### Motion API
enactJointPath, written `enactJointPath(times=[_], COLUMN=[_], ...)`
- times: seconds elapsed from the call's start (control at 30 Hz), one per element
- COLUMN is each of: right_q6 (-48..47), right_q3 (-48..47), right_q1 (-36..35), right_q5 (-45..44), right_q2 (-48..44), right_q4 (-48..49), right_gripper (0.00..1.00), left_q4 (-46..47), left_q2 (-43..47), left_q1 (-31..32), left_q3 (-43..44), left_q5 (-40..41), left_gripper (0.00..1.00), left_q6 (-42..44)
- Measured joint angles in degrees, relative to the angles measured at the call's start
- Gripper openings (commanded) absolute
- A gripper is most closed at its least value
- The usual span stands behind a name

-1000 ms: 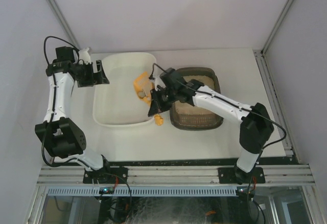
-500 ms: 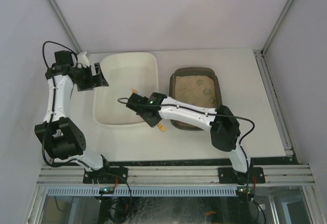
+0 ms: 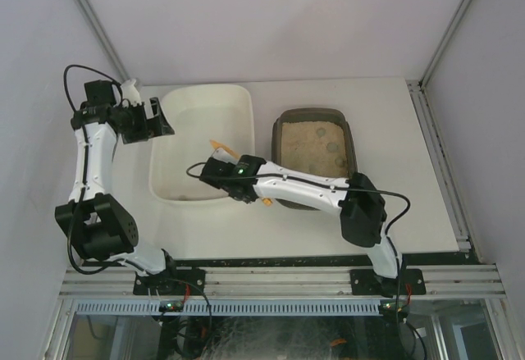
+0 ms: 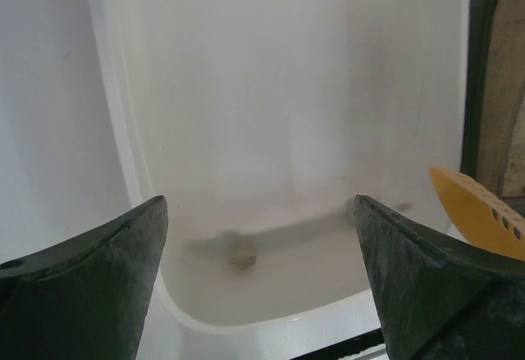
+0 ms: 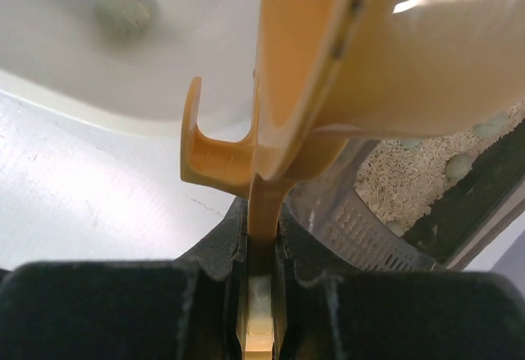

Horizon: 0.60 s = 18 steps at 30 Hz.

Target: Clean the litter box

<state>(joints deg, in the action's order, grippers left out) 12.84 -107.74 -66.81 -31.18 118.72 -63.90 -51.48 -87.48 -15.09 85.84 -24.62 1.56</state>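
Right fingers (image 5: pixel 205 294), clenched on the scoop (image 5: pixel 328 65), moved lower over white tub (image 4: pixel 246 89); clump (image 4: pixel 241 255) apparently dumped ahead of released left fingers (image 4: pixel 90 278).

- From overhead I get bright, soft, even light; the white bench (image 3: pixel 410 147) looks washed out and shadows are faint.
- My left wrist view is hazy, its dark fingers (image 4: pixel 90 286) soft-edged.
- On the right wrist, the orange scoop (image 5: pixel 328 65) is blurred close up, with white glare.

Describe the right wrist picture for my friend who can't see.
The right gripper is shut on an orange scoop, held over the rim of the white tub. A grey clump lies in the tub; the litter box is at right.
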Motion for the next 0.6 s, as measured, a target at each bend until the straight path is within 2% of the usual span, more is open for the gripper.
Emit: enactJointPath(times=[0.13, 0.23, 0.37, 0.47, 0.6], right_q6=[1.11, 2.84, 5.51, 7.76, 9.75], right_q3=[4.37, 9.7, 15.65, 20.68, 25.44], right_q1=[4.2, 11.54, 22.93, 27.8, 33.05], right_q5=[3.8, 7.61, 12.09, 16.76, 21.33], right_q2=[-7.37, -16.52, -25.92, -28.79, -27.91], right_q4=[1.29, 2.03, 1.53, 0.44, -0.48], right_gripper=[0.0, 0.0, 0.0, 0.0, 0.0], left_q4=[-0.07, 0.79, 2.6, 4.76, 6.97], left_q2=[-0.55, -1.97, -3.89, -5.14, -7.23], left_q1=[0.31, 1.73, 6.84, 12.46, 18.67], left_q3=[0.87, 1.73, 1.73, 1.95, 5.07], left_q5=[-3.28, -5.92, -6.54, -5.07, -2.84], left_gripper=[1.0, 1.0, 1.0, 1.0, 1.0], left_q6=[-1.7, -3.87, -7.13, -10.51, -15.96])
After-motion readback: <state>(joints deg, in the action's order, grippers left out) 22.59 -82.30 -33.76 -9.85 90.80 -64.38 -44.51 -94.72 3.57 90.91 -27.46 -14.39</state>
